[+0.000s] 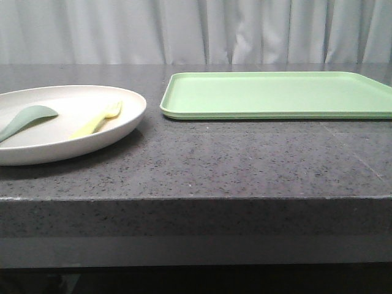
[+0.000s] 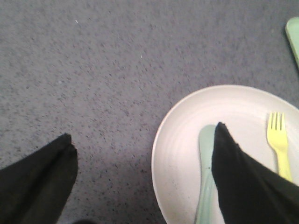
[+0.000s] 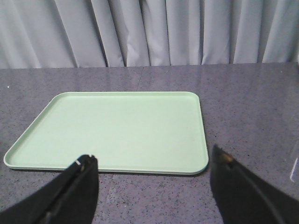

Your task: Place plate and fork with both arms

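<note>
The cream-white plate rests on the dark stone table at the left, with the pale-yellow fork lying inside it toward its right side. From the left wrist view, the plate and fork lie below my left gripper, which is open and straddles the plate's rim, one finger over the bare table and one over the plate. My right gripper is open above bare table just short of the tray. Neither gripper shows in the front view.
A pale grey-green spoon lies in the plate left of the fork; in the left wrist view the spoon is partly hidden by a finger. A flat light-green tray lies at the back right, shown also as the tray. Curtains hang behind.
</note>
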